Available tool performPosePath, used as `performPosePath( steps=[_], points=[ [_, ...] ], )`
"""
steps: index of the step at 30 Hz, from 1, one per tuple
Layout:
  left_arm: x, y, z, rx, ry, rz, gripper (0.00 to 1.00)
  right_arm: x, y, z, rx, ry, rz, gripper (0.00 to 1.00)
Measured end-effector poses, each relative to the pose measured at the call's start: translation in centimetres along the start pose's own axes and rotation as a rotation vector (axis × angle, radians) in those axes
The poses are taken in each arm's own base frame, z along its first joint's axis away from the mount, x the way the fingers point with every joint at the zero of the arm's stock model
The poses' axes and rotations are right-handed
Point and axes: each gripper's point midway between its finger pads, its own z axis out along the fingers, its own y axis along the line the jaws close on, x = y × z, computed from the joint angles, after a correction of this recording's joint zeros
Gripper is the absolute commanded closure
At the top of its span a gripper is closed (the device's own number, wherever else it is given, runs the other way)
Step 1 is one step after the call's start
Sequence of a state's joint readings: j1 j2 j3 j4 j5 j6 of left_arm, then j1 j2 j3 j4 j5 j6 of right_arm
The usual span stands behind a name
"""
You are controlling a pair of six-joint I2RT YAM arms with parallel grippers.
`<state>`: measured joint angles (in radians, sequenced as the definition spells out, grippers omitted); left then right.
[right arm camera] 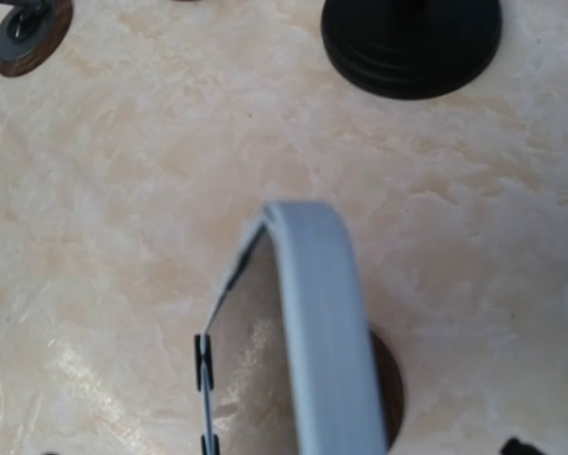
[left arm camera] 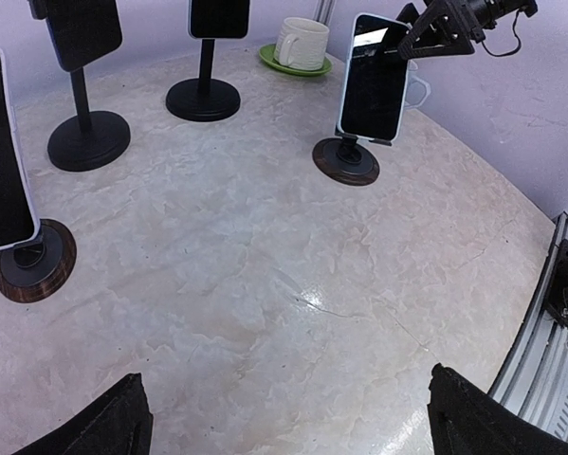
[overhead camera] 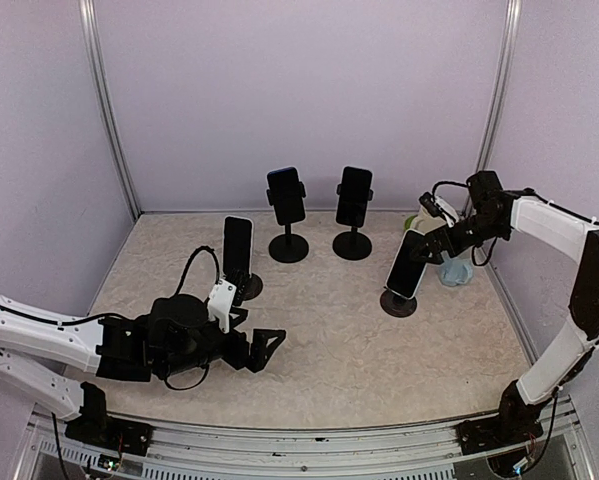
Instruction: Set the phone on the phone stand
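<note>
A phone (overhead camera: 409,263) with a pale blue case and dark screen leans tilted on a small stand with a round brown base (overhead camera: 399,304) at the right of the table. My right gripper (overhead camera: 431,240) is at the phone's top edge, open, its fingers standing apart on either side. From the right wrist I look down on the phone's top edge (right arm camera: 317,322) and the brown base (right arm camera: 390,389) under it. My left gripper (overhead camera: 254,335) hovers low over the table's near left, open and empty. Its view shows the same phone (left arm camera: 374,90) on its stand (left arm camera: 346,161).
Three other phones rest on stands: one on a brown base (overhead camera: 247,287) at the left, two on black pedestal stands (overhead camera: 287,195) (overhead camera: 354,196) at the back. A cream cup on a green saucer (left arm camera: 302,43) and a blue mug (overhead camera: 456,270) sit near the right wall.
</note>
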<state>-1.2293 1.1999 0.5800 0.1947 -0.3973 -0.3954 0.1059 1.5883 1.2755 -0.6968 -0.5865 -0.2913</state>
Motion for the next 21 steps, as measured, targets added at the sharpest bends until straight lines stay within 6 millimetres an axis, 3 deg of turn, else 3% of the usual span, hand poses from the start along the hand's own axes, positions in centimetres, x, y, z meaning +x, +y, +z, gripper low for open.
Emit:
performPosePath(
  steps=[9,13,16,21],
  points=[
    [-0.3,0.1,-0.1,-0.001,-0.008,-0.005,0.01,-1.7,-0.9,-1.0,0.060,-0.026,0.006,0.00],
    [-1.2,1.2,-0.5,-0.025,-0.024,-0.018,0.01,-2.4,-1.5,-2.0,0.128,-0.047,0.030,0.00],
    [-2.4,2.4,-1.0,-0.061,-0.041,-0.030,0.01,-3.5,-1.5,-3.7,0.183,-0.094,0.030,0.00],
    [-6.0,5.2,-2.5,-0.139,-0.121,-0.076,0.01,-6.2,-0.9,-8.6,0.307,-0.246,0.017,0.00]
  ],
)
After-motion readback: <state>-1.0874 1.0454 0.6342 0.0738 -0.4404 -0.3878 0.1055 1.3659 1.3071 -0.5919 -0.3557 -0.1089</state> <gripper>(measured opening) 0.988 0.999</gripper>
